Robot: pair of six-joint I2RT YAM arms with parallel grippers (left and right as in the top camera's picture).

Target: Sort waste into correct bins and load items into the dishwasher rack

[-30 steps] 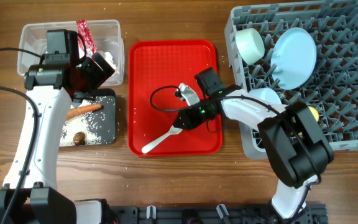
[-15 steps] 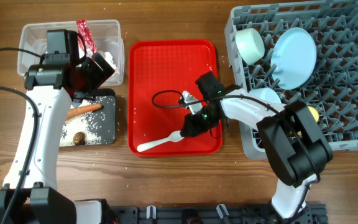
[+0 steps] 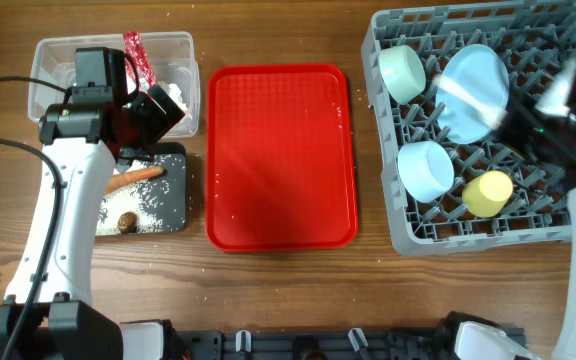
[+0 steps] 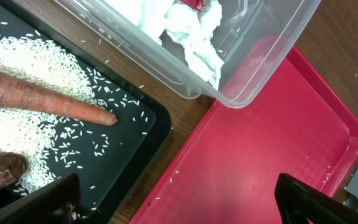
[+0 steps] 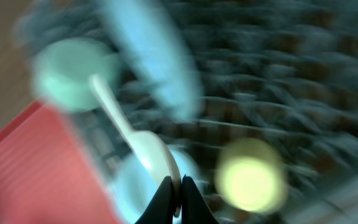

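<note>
On the right side of the table we see the grey rack (image 3: 558, 215) with its rows of pegs. In it are the pale green bowl (image 3: 403, 72), the light blue plate (image 3: 473, 92), the small light blue bowl (image 3: 426, 170) and the yellow cup (image 3: 488, 193). The right arm (image 3: 558, 130) is above the rack, and it looks very blurry from overhead.

In the right wrist view everything is blurry too. We can still see the right gripper (image 5: 174, 190) with its jaws pressed on the round end of the white spoon (image 5: 126, 124). The spoon's handle points away toward the pale green bowl. The spoon is up over the rack, with the yellow cup off to one side and the red tray (image 5: 36, 168) to the other.

In the middle of the table lies the red tray, with a few white specks on it.

On the left are the two bins. The clear tub (image 3: 58, 60) holds the red wrapper (image 3: 140, 58) and the white tissue (image 3: 178, 90). Just below it, the black tub (image 3: 173, 215) holds the orange carrot (image 3: 136, 176), the brown scrap (image 3: 125, 220) and the white grains (image 3: 153, 200). The carrot lies on top of the grains, and the scrap sits near it.

The left gripper (image 3: 153, 115) hangs above the place where the two tubs meet. Its jaws are spread wide and hold nothing.
</note>
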